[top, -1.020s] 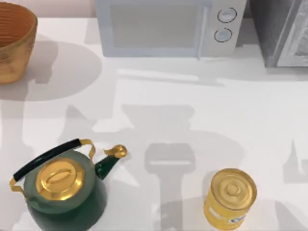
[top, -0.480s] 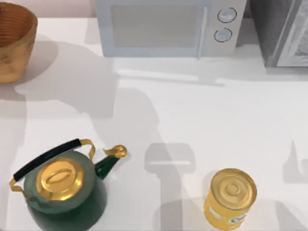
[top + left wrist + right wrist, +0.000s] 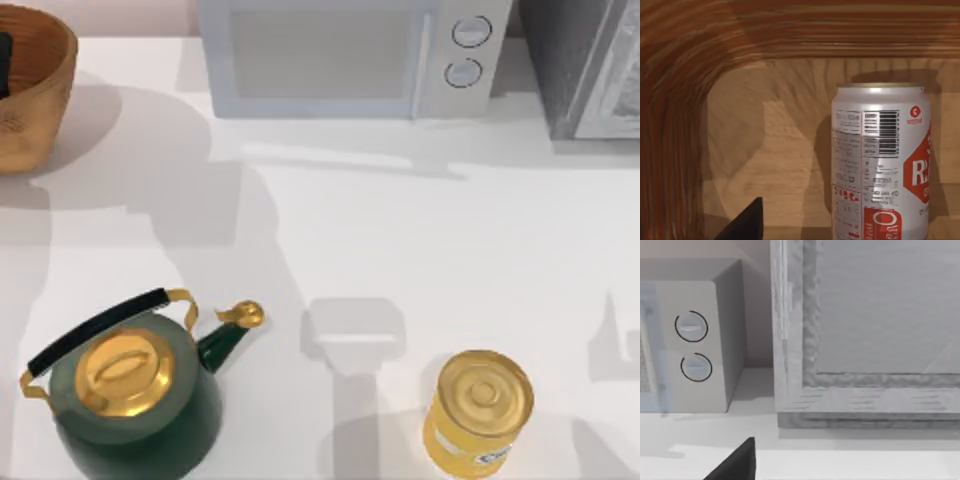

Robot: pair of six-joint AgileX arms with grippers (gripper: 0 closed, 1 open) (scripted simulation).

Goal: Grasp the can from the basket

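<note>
**Left end effector drops into the basket, can now in front of it**

A dark part of the left arm now shows at the left edge of the top view, inside the basket (image 3: 40, 95), where half a second ago there was only the ribbed orange-brown interior. The broad arm shadow on the desk (image 3: 420, 260) has also slid and narrowed toward the basket's side over the last second. Together these say the left arm has come down into the basket at the far-left corner of the desk.

The left wrist view confirms it. The camera sits low within the woven wall, and the can (image 3: 881, 162) lies on its side on the basket floor, its white-and-red side and barcode facing the camera, its dull rim at the top of the view. One dark fingertip (image 3: 747, 222) of the left end effector shows near the edge of that view, apart from the can and not touching it. Whether its fingers stand apart or together I cannot tell.

The step in hand looks like the final approach: the can is not yet grasped, and it sits off to one side of the finger, so the arm probably needs to line up before closing.

The right end effector (image 3: 735, 465) is parked, facing the grey cabinet; its fingers' state I cannot tell either. The green kettle (image 3: 130, 395) and the large yellow can (image 3: 480, 410) stand untouched near the front.
</note>
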